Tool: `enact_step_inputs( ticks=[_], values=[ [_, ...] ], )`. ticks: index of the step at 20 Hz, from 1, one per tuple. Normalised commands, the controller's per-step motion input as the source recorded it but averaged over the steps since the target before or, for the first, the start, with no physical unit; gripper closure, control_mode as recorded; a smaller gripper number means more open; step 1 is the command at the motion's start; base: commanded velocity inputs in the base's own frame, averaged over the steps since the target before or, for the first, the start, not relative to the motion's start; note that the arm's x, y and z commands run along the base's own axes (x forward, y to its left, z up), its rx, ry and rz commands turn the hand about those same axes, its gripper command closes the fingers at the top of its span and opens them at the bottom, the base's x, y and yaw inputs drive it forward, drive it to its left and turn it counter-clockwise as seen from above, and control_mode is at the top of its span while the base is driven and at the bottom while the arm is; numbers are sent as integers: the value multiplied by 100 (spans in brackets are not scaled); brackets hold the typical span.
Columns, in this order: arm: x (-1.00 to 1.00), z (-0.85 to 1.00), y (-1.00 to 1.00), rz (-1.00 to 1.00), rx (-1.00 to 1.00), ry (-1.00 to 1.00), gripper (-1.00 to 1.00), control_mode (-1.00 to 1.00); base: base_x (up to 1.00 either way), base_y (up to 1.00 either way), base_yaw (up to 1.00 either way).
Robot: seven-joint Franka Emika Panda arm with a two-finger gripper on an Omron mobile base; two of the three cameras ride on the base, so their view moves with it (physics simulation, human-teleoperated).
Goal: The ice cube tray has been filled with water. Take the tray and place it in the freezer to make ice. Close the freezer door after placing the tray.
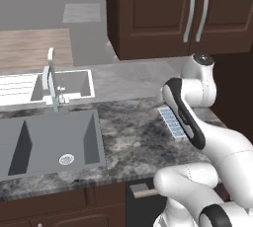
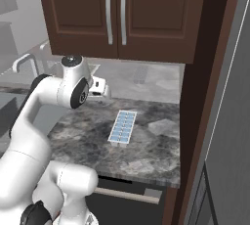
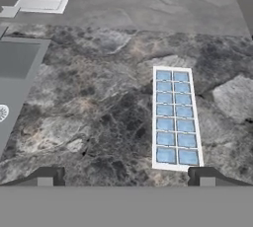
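Observation:
The ice cube tray [image 3: 175, 117] lies flat on the dark marble counter, a white frame around two rows of cells with pale blue water [image 3: 164, 110] in them. My gripper [image 3: 126, 179] hovers above the counter, open, with nothing between its fingertips [image 3: 49, 176]. The tray's near end lies just beyond the right fingertip. In the right base view the tray [image 2: 123, 127] lies in front of and below the hand [image 2: 100, 88]. In the left base view the arm covers part of the tray [image 1: 171, 120]. A dark grey fridge front [image 2: 229, 121] stands at the right edge; which door it is I cannot tell. The freezer compartment is out of view.
A grey sink [image 1: 49, 142] with a faucet [image 1: 52, 80] is set into the counter to the left of the tray. Dark wood wall cabinets [image 2: 114, 13] hang over the counter. A tall brown side panel [image 2: 195, 97] separates the counter from the fridge.

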Motion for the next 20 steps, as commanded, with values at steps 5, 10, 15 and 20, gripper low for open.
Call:
enact_step_inputs(
  ticks=[5,10,15,20],
  values=[
    [5,-6,-17,-3,0,1,-100,-100,0,0,0],
    [42,-13,-22,-5,0,2,-100,-100,0,0,0],
    [17,-13,-27,-3,0,3,-100,-100,0,0,0],
    [3,-10,-24,0,0,3,-100,-100,0,0,0]
  ],
)
